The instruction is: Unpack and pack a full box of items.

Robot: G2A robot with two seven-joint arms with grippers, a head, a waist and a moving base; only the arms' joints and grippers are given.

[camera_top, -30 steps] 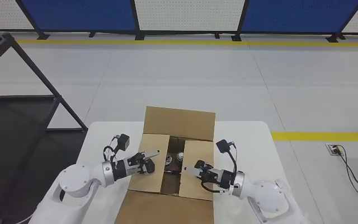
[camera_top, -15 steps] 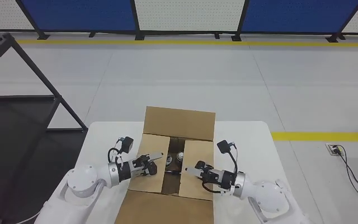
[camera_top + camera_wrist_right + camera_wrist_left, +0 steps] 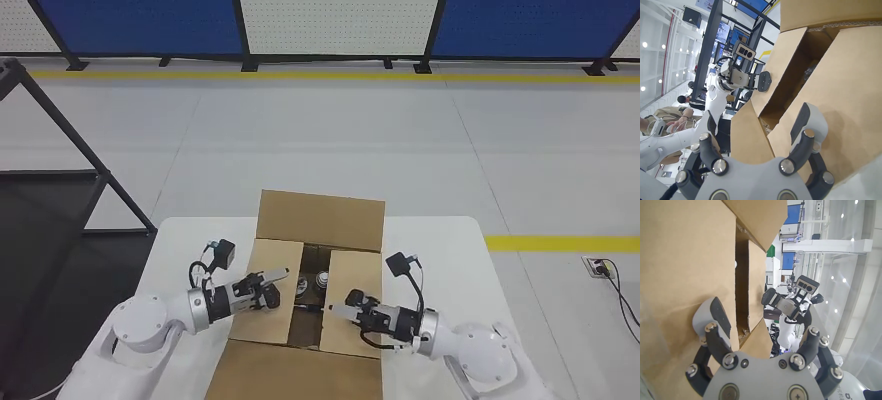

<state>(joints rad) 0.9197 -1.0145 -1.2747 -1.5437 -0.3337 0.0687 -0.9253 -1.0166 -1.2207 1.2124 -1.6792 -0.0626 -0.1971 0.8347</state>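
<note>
A cardboard box (image 3: 320, 222) stands mid-table with its far flap raised and its near flap (image 3: 290, 378) folded outward. The left flap (image 3: 268, 300) and right flap (image 3: 352, 295) lie partly over the opening, and dark items (image 3: 318, 283) show in the gap. My left gripper (image 3: 270, 287) is open, one finger (image 3: 719, 315) resting on the left flap (image 3: 687, 266) near its inner edge. My right gripper (image 3: 344, 306) is open too, one finger (image 3: 806, 123) lying on the right flap (image 3: 848, 85). The two grippers face each other across the gap.
The white table (image 3: 450, 250) has bare room to either side of the box. A black metal rack (image 3: 60, 190) stands off the table's left side. Blue partition panels (image 3: 140, 25) line the far floor.
The left gripper shifted slightly along the left flap and came back. The right gripper edged a little toward the near side. The flaps look unchanged.
</note>
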